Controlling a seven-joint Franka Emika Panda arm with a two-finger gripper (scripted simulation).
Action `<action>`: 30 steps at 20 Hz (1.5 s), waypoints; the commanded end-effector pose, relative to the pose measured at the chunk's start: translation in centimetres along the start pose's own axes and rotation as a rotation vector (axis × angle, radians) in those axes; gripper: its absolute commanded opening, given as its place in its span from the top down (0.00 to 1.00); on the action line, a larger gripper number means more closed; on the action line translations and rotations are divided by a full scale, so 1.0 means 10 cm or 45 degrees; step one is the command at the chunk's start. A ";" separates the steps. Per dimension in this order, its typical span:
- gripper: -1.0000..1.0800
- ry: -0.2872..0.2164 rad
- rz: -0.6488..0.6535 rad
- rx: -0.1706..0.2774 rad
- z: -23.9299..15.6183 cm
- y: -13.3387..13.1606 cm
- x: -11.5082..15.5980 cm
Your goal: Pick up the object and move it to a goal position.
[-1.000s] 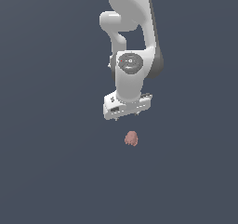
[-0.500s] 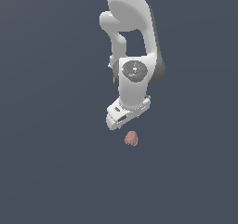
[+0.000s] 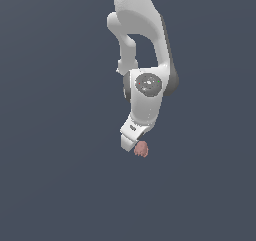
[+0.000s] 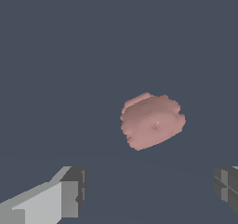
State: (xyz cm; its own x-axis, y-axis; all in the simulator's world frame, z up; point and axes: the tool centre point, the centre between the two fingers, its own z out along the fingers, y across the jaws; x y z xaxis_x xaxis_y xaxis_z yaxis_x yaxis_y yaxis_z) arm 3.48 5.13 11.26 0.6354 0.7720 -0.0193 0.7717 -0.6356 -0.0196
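Item: pinkish-brown object (image 3: 141, 149) — small, lumpy, rounded, with a bumpy surface; it lies on a plain dark grey-blue ground (image 3: 55, 185), which fills the scene in both views. In the exterior view the object sits directly at the lower end of the white Panda arm (image 3: 142, 60), partly overlapped by the hand, slightly toward the exterior view's right of the hand's tip. Gripper (image 4: 148, 190): spread wide, holding nothing — the wrist view shows its two grey-tipped fingers (image 4: 69, 193) far apart at opposite sides of the picture, with the object (image 4: 152, 121) in open view between and beyond them, touching neither finger. Whether the fingertips reach the ground cannot be told. Arm posture: hanging down from the upper edge of the exterior view, wrist joint turned toward the camera, hand pointed downward at the object.
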 end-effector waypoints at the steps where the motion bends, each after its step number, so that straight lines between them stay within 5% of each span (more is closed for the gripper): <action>1: 0.04 0.003 -0.098 -0.005 0.03 0.03 0.05; 15: 0.04 0.016 -0.497 -0.026 0.18 0.13 0.24; 30: 0.04 0.018 -0.553 -0.030 0.35 0.14 0.26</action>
State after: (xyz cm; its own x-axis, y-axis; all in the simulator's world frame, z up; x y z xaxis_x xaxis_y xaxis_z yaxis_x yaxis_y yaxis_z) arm 6.20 6.24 8.32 0.2519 0.9677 0.0002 0.9677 -0.2519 0.0011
